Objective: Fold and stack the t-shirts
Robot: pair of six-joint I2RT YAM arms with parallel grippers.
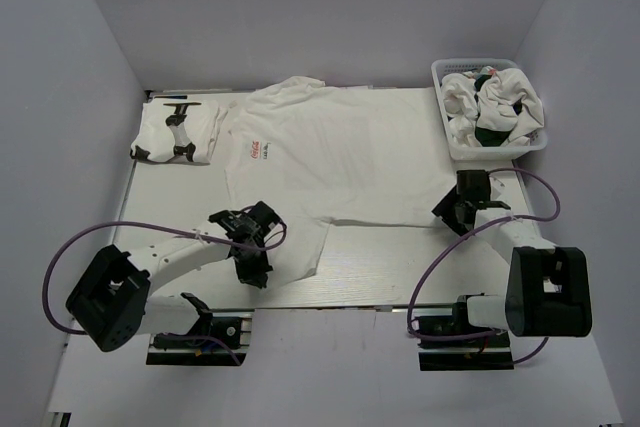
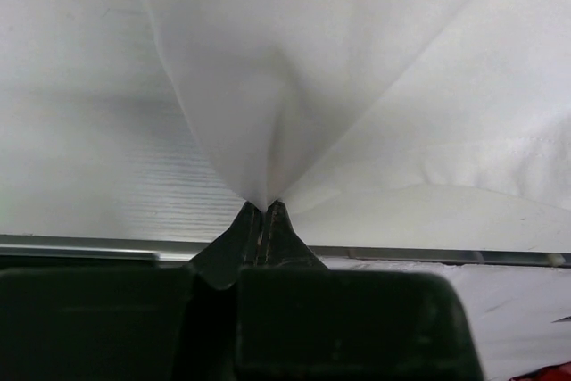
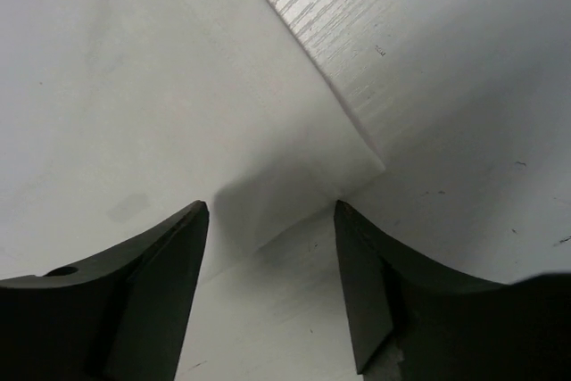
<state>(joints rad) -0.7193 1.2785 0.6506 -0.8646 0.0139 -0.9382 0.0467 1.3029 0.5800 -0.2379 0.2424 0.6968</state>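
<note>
Across the middle of the tabletop (image 1: 400,267) lies the spread t-shirt (image 1: 340,162), red print toward its left side; the left end effector (image 2: 265,211) is clenched on a tented pinch of its cloth; the right end effector (image 3: 272,211) is released, jaws straddling a cloth corner; a folded t-shirt (image 1: 175,135) rests far left; crumpled t-shirts (image 1: 495,102) fill the basket (image 1: 490,153).

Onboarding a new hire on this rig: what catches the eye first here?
A large white t-shirt spread flat across the middle of the table, small red print on its chest, dominates. The left gripper is shut on a pinch of its near edge, while the right gripper is open over its near-right corner. At far right a white basket holds crumpled shirts; a folded shirt lies far left.
</note>
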